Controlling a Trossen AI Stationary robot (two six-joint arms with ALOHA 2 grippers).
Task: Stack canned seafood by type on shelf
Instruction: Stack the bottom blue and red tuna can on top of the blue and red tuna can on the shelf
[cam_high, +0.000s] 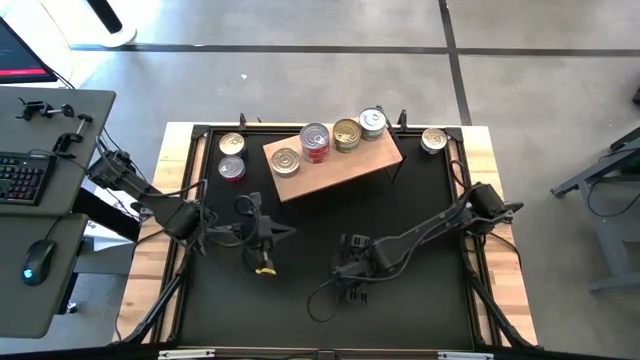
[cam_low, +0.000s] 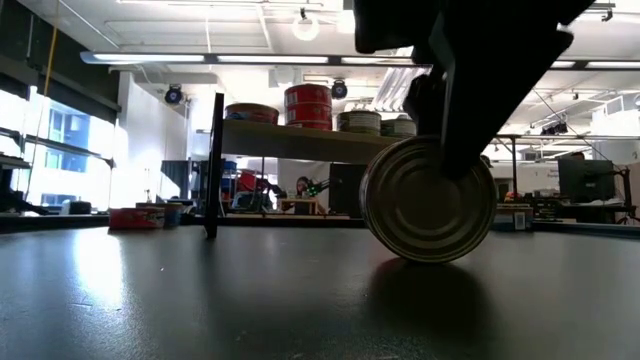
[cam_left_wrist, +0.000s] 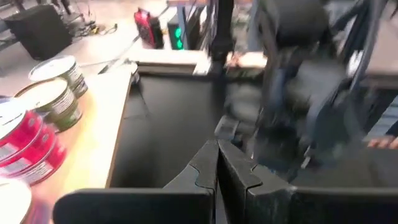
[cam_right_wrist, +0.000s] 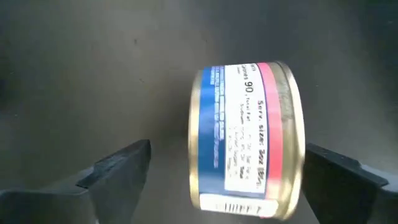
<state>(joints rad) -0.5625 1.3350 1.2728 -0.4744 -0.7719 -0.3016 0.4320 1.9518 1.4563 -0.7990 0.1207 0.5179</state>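
right gripper (cam_right_wrist: 217, 171) is spread wide around a gold tin (cam_right_wrist: 249, 140) sitting on its edge on the black table mat (cam_low: 200, 300), not pinching it, left gripper (cam_left_wrist: 217, 171) shut nearby, shelf (cam_high: 335, 160) with tins behind, workshop beyond.

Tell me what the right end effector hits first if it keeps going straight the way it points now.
Most likely the can lying on its side on the black mat, sitting between the open fingers of the right end effector. Depth is hard to judge.
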